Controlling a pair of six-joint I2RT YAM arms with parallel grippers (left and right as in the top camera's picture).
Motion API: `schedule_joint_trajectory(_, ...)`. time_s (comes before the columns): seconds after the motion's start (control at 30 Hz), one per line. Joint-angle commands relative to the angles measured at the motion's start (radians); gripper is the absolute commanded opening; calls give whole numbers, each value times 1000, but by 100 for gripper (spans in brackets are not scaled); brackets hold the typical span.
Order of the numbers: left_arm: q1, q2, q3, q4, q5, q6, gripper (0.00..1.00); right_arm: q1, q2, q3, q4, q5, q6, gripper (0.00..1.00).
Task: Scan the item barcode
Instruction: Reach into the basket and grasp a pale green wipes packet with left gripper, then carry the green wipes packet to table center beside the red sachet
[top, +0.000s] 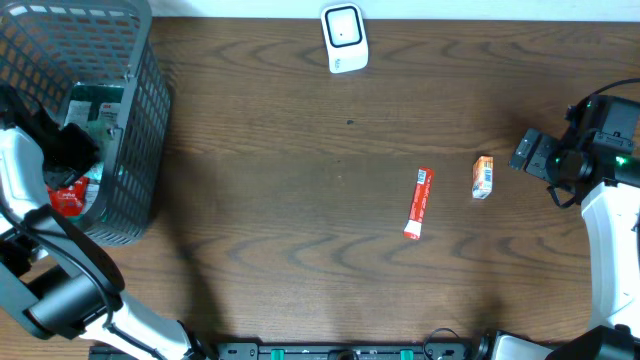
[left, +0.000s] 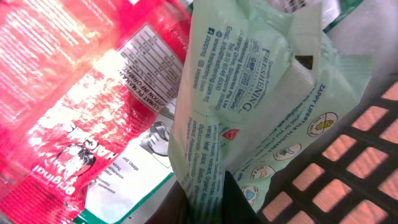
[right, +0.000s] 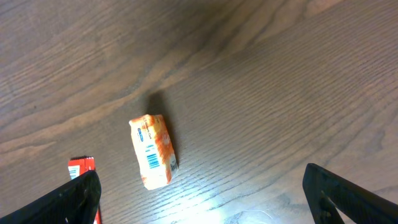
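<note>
Deep in the grey mesh basket (top: 140, 120), my left gripper (left: 208, 196) is shut on a fold of a pale green wipes packet (left: 249, 93). A red snack pouch (left: 56, 93) lies beside the packet. From overhead the left gripper (top: 70, 150) shows inside the basket at the far left. A white barcode scanner (top: 344, 38) stands at the table's back edge. My right gripper (right: 202, 196) hangs open over the table, with nothing between its fingers. A small orange packet (right: 153, 149) with a barcode lies just ahead of it.
On the table's right half lie a long red stick packet (top: 419, 202) and the orange packet (top: 483, 177), left of the right gripper (top: 525, 152). The basket's mesh wall (left: 348, 162) stands close to the right of the left gripper.
</note>
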Motion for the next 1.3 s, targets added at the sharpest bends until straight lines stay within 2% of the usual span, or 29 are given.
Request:
schedule_joint_trajectory(0.0,-3,-21,3,10,-5,-14,7,-4,-1,10,-1,2,14,99)
schedule_joint_trajectory(0.27,-3,-149,4,59,-6,-26,7,-4,-1,10,-1,2,14,99)
schedule_joint_trajectory(0.37,-3,-249,4,81,-14,-26,7,-4,-1,10,-1,2,14,99)
schedule_joint_trajectory(0.57,-3,-471,4,105,-122,-71,7,-4,-1,10,-1,3,14,99)
schedule_joint_trajectory(0.67,-6,-578,4,109,-115,-108,7,-4,-1,10,-1,3,14,99)
schedule_joint_trajectory(0.8,-46,-688,4,42,-9,-112,7,-4,-1,10,-1,3,14,99)
schedule_joint_trajectory(0.9,-122,-737,2,-23,56,-112,7,-4,-1,10,-1,3,14,99)
schedule_joint_trajectory(1.07,-347,-750,-28,-137,58,-111,7,-4,-1,10,-1,3,14,99)
schedule_joint_trajectory(1.27,-668,-702,-175,-130,41,-138,7,-4,-1,10,-1,3,14,99)
